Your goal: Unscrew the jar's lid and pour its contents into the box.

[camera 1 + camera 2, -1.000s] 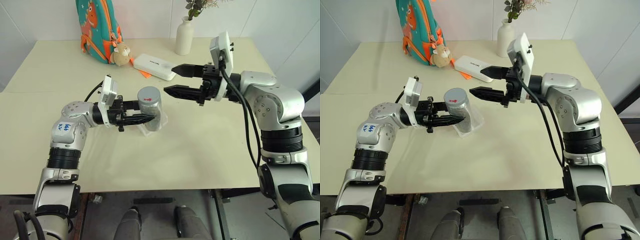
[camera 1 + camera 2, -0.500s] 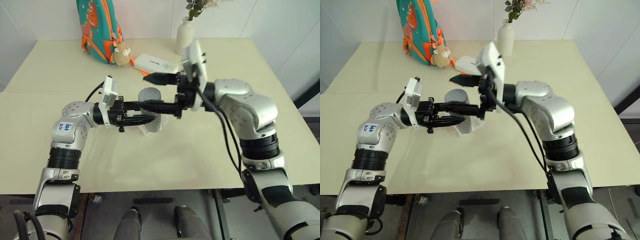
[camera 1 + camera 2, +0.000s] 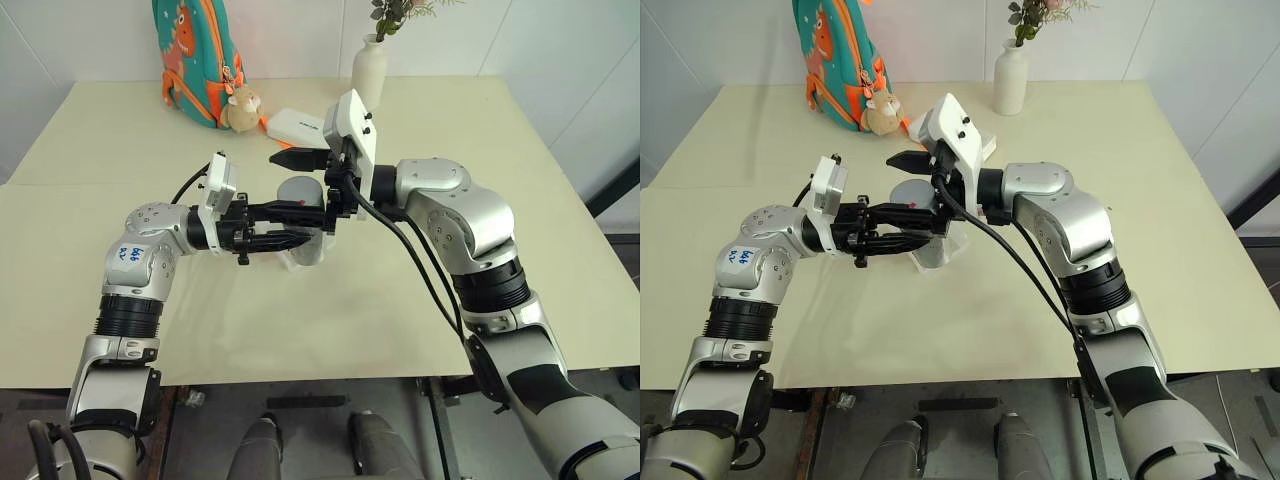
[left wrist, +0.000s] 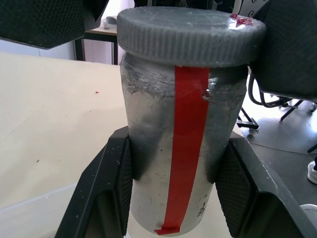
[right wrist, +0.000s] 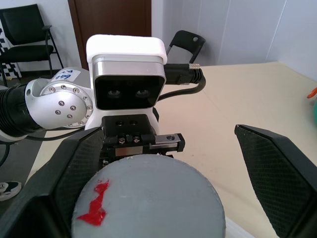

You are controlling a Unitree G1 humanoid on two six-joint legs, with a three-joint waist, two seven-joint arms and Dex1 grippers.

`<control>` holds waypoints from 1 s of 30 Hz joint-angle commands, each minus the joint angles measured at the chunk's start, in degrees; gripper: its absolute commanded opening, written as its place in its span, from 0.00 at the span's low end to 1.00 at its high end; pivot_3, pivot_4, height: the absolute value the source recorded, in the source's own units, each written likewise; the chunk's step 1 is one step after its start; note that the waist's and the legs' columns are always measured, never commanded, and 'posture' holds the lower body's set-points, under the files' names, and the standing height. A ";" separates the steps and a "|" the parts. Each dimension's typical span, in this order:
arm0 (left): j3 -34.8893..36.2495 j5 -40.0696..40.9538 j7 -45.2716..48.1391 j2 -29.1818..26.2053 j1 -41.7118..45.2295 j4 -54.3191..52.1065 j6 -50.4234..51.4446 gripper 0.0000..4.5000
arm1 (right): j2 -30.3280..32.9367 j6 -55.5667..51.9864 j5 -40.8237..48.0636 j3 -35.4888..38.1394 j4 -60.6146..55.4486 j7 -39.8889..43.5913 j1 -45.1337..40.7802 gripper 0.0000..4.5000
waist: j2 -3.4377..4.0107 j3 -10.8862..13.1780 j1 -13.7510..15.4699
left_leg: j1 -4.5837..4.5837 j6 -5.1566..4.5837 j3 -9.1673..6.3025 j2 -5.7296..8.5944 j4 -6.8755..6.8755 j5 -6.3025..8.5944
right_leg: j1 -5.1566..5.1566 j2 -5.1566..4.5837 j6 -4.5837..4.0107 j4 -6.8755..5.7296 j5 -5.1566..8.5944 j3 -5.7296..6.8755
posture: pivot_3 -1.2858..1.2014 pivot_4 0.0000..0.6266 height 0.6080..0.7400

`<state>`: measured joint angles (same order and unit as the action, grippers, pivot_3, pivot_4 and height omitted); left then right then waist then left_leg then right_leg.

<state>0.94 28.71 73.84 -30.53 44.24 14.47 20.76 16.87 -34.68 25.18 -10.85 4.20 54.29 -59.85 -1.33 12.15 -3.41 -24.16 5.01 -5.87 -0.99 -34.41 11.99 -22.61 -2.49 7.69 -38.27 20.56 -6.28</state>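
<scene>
Gripping the jar around its body, the left gripper is pressing its two black fingers against opposite sides of the silvery cylinder, closed firmly on it and holding it upright above the table. The right gripper is reaching in from the opposite side with its fingers spread wide, one finger on each side of the lid. From the head views one finger is sitting beyond the lid and the other just in front of it; whether either is touching the lid is not clear.

The jar is looking dull and silvery, with a scuffed surface and a strip of red tape running down its side from just under the lid to near its base. The lid is sitting on the jar, a grey disc with a ribbed edge, slightly wider than the body, and it is carrying a small red mark near one edge of its top face. The contents are not showing through the jar's wall.

The box is lying on the table directly below the left gripper's fingertips and the jar, a clear shallow tray partly hidden behind them. Beyond the right gripper, well apart from the jar, a white case, a white vase, and a colourful backpack with a small plush toy are standing near the table's far edge.
</scene>
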 commanded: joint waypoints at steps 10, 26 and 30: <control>0.92 0.70 -0.29 -0.62 0.01 -1.85 -0.33 0.44 | 9.79 1.34 1.38 6.97 -0.02 2.93 1.62 0.99 | 0.00 0.00 0.10 | 0.00 0.00 0.00 0.01 -0.01 0.00 | 0.00 -0.01 0.00 0.01 0.00 0.00 | 0.52 0.24 1.00; 2.05 1.35 -1.19 0.18 -0.37 -2.00 -0.88 0.44 | 13.73 -0.31 6.79 11.50 1.11 2.64 3.04 0.99 | 0.00 0.00 0.08 | -0.01 0.00 0.01 0.00 -0.03 0.00 | 0.01 0.00 0.00 0.02 0.00 -0.01 | 0.52 0.24 1.00; 2.70 1.81 -1.63 0.12 -0.90 -2.73 -0.45 0.44 | 15.07 0.08 7.06 12.20 2.73 2.83 3.76 0.99 | 0.00 0.00 0.17 | -0.01 0.00 0.01 0.00 -0.04 0.00 | 0.01 0.00 0.00 0.02 0.00 -0.01 | 0.52 0.24 1.00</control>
<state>3.55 29.38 70.80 -29.99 44.29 14.18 20.62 30.23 -35.48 32.01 -4.00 6.40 58.82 -55.10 -1.33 12.15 -3.24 -24.17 5.00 -5.86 -0.97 -34.45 11.99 -22.60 -2.50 7.69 -38.25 20.56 -6.29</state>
